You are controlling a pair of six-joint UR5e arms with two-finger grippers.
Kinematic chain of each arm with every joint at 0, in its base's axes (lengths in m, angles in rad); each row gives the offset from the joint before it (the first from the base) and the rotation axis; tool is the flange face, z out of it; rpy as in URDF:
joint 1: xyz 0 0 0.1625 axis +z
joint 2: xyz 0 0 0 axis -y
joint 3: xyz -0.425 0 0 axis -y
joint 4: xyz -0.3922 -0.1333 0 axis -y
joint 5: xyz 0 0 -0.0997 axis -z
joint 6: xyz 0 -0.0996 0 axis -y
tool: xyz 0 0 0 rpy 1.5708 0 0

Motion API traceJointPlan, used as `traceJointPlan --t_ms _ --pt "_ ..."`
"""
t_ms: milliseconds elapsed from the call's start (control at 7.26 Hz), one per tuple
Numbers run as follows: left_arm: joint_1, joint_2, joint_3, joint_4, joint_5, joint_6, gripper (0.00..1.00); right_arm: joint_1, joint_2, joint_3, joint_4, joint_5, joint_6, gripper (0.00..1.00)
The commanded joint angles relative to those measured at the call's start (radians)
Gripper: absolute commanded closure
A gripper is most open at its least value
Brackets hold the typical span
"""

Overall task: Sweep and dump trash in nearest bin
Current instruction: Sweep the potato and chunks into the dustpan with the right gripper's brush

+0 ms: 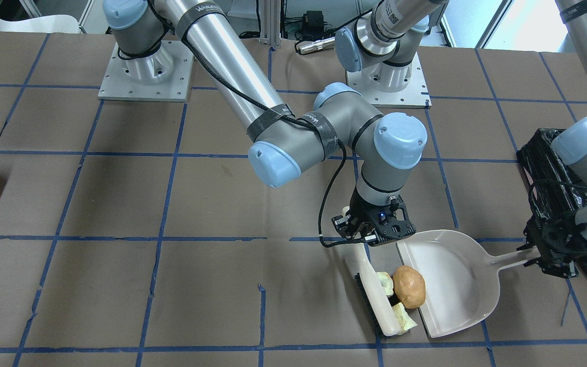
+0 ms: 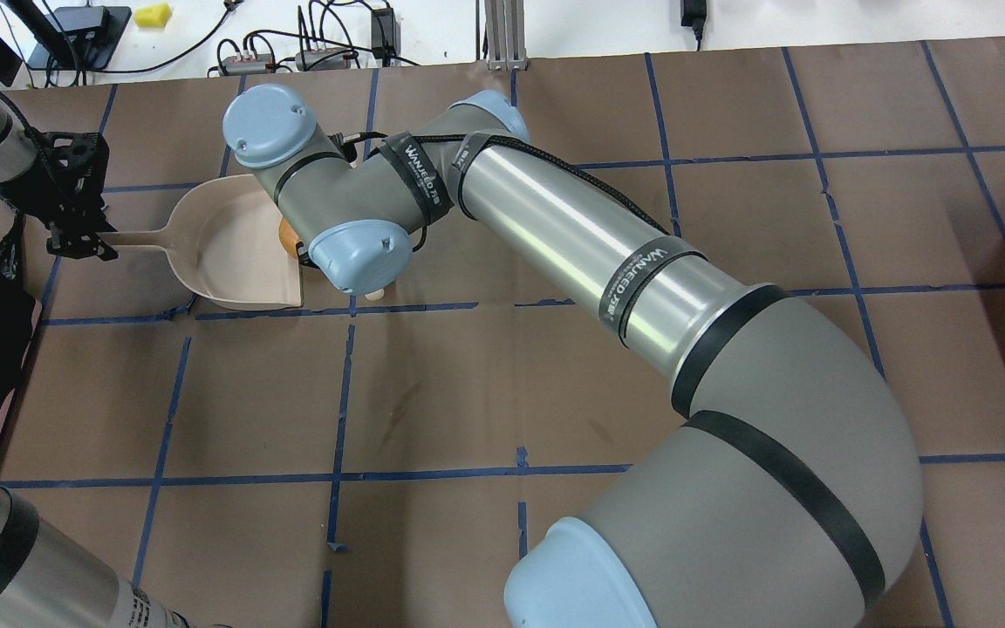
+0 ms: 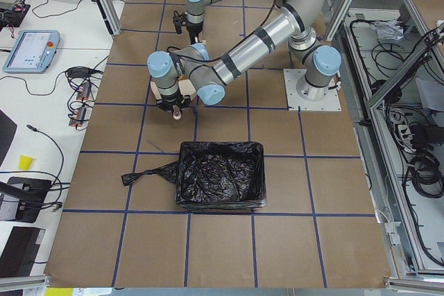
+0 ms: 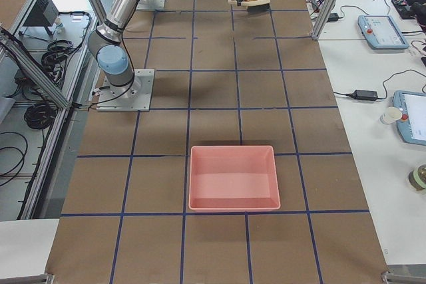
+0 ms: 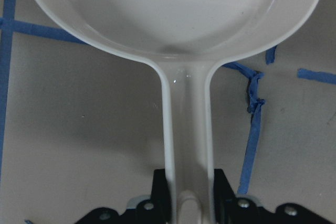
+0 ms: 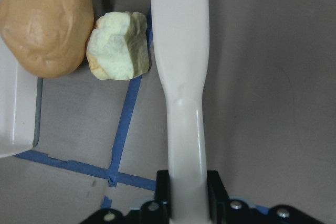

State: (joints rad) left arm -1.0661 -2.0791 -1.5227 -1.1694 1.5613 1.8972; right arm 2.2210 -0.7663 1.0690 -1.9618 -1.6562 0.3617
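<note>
Smooth orange-brown oval lump (image 1: 409, 286) at the glossy beige dustpan (image 1: 451, 275) lip, two ragged pale-yellow foam chunks (image 1: 385, 283) just beside the white brush (image 1: 375, 293), lower right of frame. Jaws of the right gripper (image 6: 188, 195) clamp the brush handle; those of the left gripper (image 5: 191, 198) clamp the dustpan's narrow stem.

Pink tray (image 4: 233, 181) on taped tbl (image 4: 213, 84), poss. sponge (image 2: 157, 14) behind.

Black straps (image 2: 638, 277) on the right arm (image 2: 546, 214) read "WANJEED".
</note>
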Motion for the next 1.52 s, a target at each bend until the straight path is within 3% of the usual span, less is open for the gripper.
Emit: traceJointPlan --t_ms 0,413,827,1102,1378 --pt "0.0 0.007 -0.002 0.001 -0.001 -0.003 0.93 0.044 0.01 -0.004 -0.006 0.045 0.077 0.83" --pt "0.0 0.01 -0.002 -0.001 0.0 -0.006 0.93 0.104 0.025 -0.014 -0.055 0.111 0.245 0.83" --pt "0.0 0.005 -0.013 0.005 -0.003 -0.003 0.93 0.121 0.028 -0.089 -0.057 0.218 0.406 0.82" --pt "0.0 0.005 -0.019 0.008 -0.01 -0.006 0.93 0.129 0.024 -0.098 -0.052 0.222 0.463 0.82" --pt "0.0 -0.007 -0.027 0.008 -0.039 -0.007 0.93 0.077 -0.017 -0.087 -0.016 0.188 0.349 0.82"
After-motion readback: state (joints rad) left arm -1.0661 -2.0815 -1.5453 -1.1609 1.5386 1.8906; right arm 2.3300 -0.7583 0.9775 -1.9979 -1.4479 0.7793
